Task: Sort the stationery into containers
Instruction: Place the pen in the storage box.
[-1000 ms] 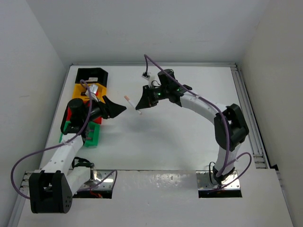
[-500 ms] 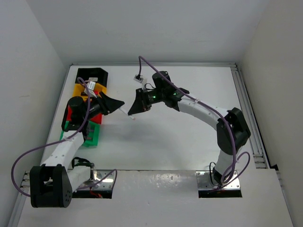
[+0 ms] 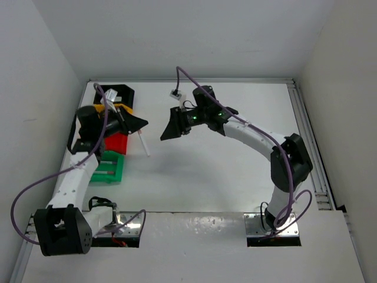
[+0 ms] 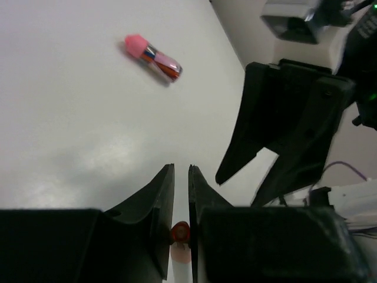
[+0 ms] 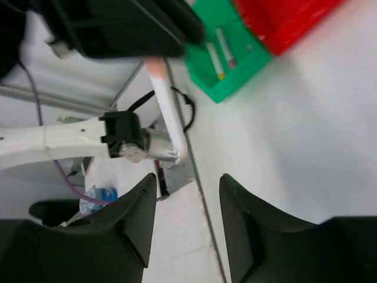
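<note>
My left gripper [image 3: 141, 125] is shut on a thin white pen [image 3: 144, 145] with an orange end, which hangs down above the table just right of the red bin [image 3: 115, 142]. In the left wrist view the orange end [image 4: 181, 232] sits pinched between the closed fingers [image 4: 163, 194]. My right gripper [image 3: 164, 136] stands open and empty a little to the right of the pen. Its wrist view shows the pen [image 5: 167, 108] ahead of the spread fingers [image 5: 139, 203]. The black bin [image 3: 115, 93], yellow bin [image 3: 101, 109] and green bin [image 3: 112, 167] line the left edge.
A short marker with a pink cap [image 4: 152, 56] lies on the table ahead of the left gripper. The green bin [image 5: 231, 56] holds two thin pens. Purple cables loop from both arms. A white wall runs close along the bins' left side.
The pen passed from the right gripper to the left. The left jaws closed on it, the right jaws opened and drew back, and the left arm carried the pen left toward the bins.
</note>
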Robot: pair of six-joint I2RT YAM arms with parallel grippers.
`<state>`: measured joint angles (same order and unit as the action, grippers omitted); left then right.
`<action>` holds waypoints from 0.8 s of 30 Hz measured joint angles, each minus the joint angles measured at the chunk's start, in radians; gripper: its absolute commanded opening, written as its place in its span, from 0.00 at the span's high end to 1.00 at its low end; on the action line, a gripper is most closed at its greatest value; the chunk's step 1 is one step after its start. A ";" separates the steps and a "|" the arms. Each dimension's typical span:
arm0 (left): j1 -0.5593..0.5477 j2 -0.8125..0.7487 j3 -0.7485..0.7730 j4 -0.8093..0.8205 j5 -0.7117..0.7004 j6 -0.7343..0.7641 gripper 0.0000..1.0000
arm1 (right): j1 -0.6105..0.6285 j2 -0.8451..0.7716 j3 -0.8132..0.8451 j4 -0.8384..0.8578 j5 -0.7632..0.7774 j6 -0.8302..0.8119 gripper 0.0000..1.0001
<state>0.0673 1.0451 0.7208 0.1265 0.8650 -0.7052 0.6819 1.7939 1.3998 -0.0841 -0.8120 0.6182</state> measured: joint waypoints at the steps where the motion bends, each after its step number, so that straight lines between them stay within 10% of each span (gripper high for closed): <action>1: 0.008 0.019 0.079 -0.111 0.003 0.113 1.00 | -0.025 -0.005 -0.010 -0.003 0.000 -0.007 0.54; 7: 0.027 0.136 0.524 -0.724 -0.116 0.884 1.00 | -0.210 -0.097 -0.107 -0.133 0.031 -0.145 0.55; 13: 0.114 0.216 0.560 -1.137 -0.282 1.450 1.00 | -0.248 -0.194 -0.186 -0.234 0.054 -0.271 0.56; 24: 0.212 0.151 0.352 -1.217 -0.396 1.884 1.00 | -0.276 -0.203 -0.216 -0.293 0.166 -0.369 0.52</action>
<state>0.2790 1.1961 1.0729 -1.0901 0.4686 1.1786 0.4057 1.5913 1.1843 -0.3771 -0.6464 0.2497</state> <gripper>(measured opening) 0.190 0.464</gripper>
